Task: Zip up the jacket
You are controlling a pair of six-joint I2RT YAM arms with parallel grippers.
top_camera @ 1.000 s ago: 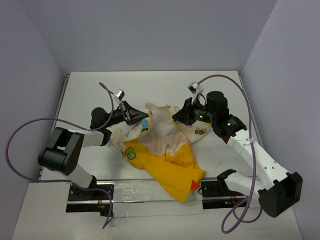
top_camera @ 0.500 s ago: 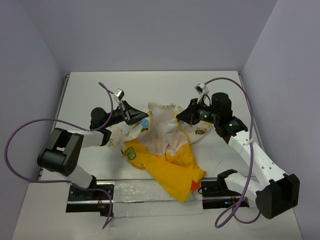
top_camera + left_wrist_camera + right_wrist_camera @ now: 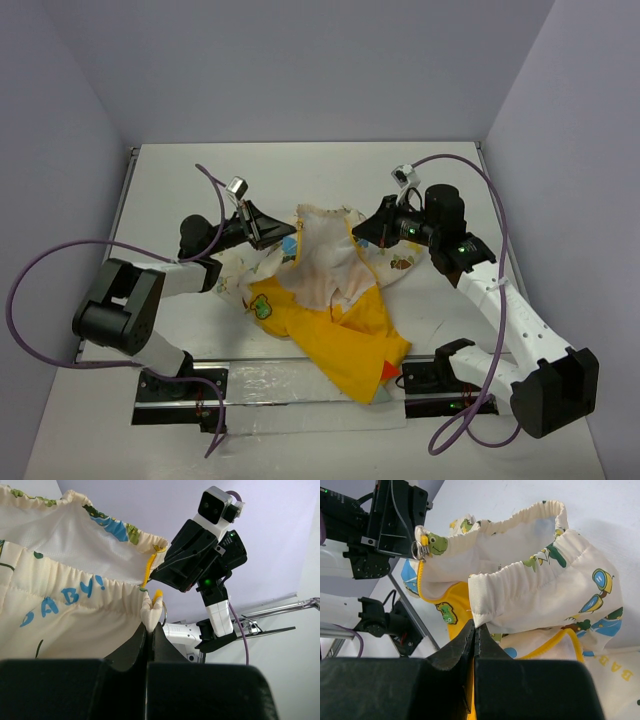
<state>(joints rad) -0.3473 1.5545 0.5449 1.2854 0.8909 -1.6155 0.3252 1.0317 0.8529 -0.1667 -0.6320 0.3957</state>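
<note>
The jacket [image 3: 325, 300] lay bunched and open at the centre of the tabletop [image 3: 180, 180]. The left gripper [image 3: 268, 232] pinched its cream hem at ten o'clock, beside the zipper pull [image 3: 158, 597], and the right gripper [image 3: 372, 232] pinched the hem at two o'clock. Such thin holds on soft cloth risked slipping under tension, misaligning the edges.

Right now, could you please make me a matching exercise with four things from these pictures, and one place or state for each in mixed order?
Things:
1. green patch
2. red tip
3. left gripper
4. metal ring

Places or states:
a. shut on the cream hem of the jacket
b. closest to the right arm's base
c. hanging at a corner of the hem
d. on yellow cloth, toward the left arm

Pairs: 1-d; 2-b; 3-a; 4-c
</note>
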